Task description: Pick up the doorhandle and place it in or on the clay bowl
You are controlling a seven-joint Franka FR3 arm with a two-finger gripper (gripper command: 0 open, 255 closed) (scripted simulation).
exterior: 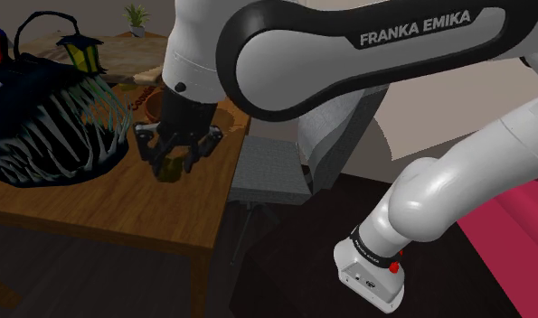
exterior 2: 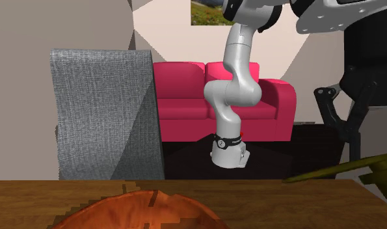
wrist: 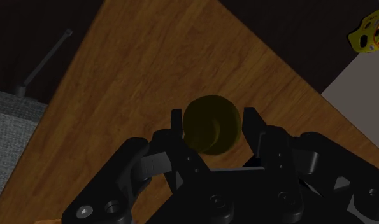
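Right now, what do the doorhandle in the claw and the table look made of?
Doorhandle: smooth, dull olive-brass, probably metal, though the flat shading leaves it open. Table: brown wood, plain grain streaks, low sheen.

Doorhandle (wrist: 211, 124): dull olive-brass. A round end is seen face-on in the wrist view, clasped on both sides by the fingers (wrist: 176, 122). In the second exterior view a long lever is noted, slanted, with a blocky end. Contact with the tabletop (exterior 2: 263, 202) cannot be told.

Clay bowl (exterior 2: 140, 211): orange-brown, uneven rim, set on the wooden tabletop. The doorhandle is recorded well apart from the clay bowl, toward the second exterior view's right.
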